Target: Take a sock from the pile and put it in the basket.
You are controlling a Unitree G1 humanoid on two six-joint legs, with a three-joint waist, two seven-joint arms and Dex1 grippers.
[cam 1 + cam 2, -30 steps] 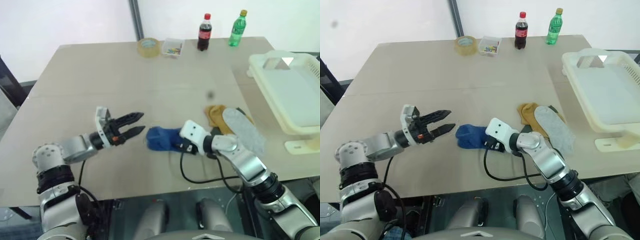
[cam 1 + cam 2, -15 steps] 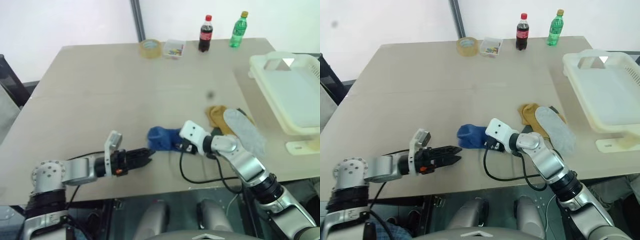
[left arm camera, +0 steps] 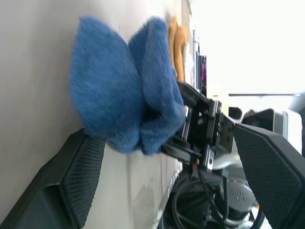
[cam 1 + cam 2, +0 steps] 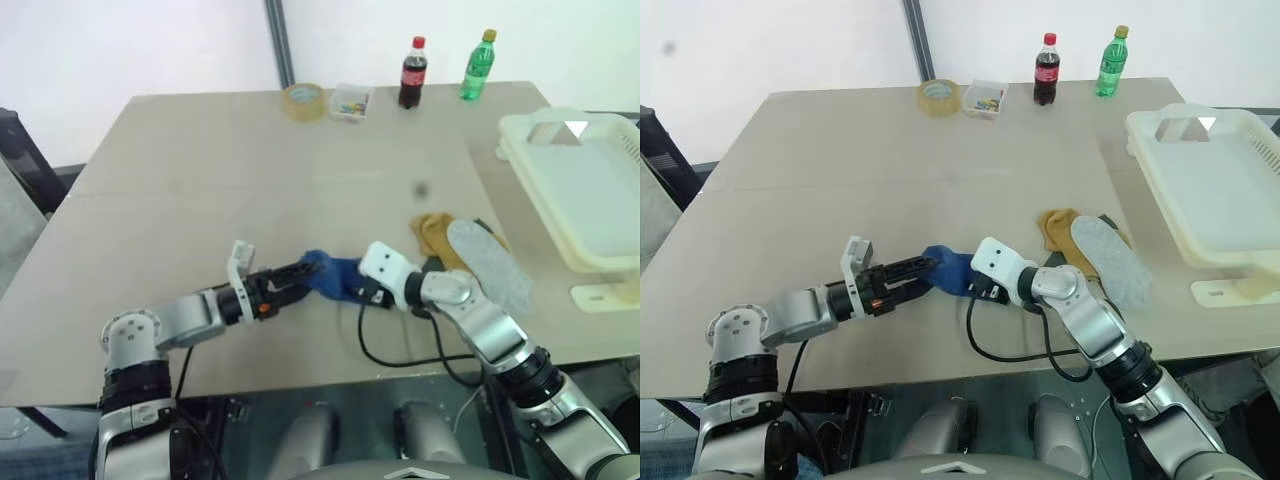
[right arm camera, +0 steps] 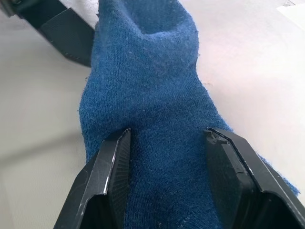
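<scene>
Blue sock (image 4: 328,276): lies on the table (image 4: 200,180) near the front edge, just left of centre, a little left of the rest of the pile.
What changed: a second ago my left gripper (image 4: 297,272) hung well to the left of this sock with a clear gap; it has since swung right and dropped, and its tips are now at the sock's left end.
Left gripper state: fingers spread wide, one on either side of the bunched left end in the left wrist view; not closed on anything yet.
Right gripper (image 5: 164,164): has not moved over that second; fingers part open over the sock's right end, not yet closed on it, as the right wrist view shows.
Meaning for the task: my judgement is that this sock is to be passed or shared between my two hands; lift-off has not begun, as the sock sits on the table.
Next, as a guess: the fingers of one hand would need to close before the sock can be lifted.
Pile (image 4: 468,252): mustard and pale grey socks, right of my right wrist, untouched.
Basket (image 4: 590,190): cream-white, at the table's right edge, well apart from the sock; no sock visible inside.
Far edge: tape roll (image 4: 302,101), small clear box (image 4: 349,101), cola bottle (image 4: 412,72), green bottle (image 4: 477,64).
</scene>
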